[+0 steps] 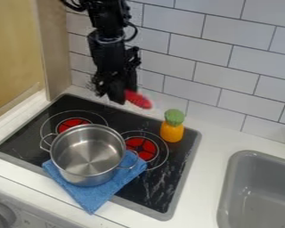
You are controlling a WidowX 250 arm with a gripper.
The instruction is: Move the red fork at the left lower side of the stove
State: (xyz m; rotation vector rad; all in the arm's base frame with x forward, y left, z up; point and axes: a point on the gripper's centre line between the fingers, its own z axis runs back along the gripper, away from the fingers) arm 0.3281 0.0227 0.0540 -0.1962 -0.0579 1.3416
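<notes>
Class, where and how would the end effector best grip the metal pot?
Probably by the far rim of the metal pot, coming from above and straddling the wall: it stands upright, mouth open, wall thin, and both loop handles sit away from that side.

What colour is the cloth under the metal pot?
The cloth is blue, as the camera view shows.

Fork (137, 99) blurred; sink (252, 189) cropped, 2 sides.

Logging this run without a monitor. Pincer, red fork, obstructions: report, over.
Pincer holding red fork, aloft toward back of stove. Fork not yet placed lower left. Steel pot on blue cloth near that side, possible obstacle.
</notes>
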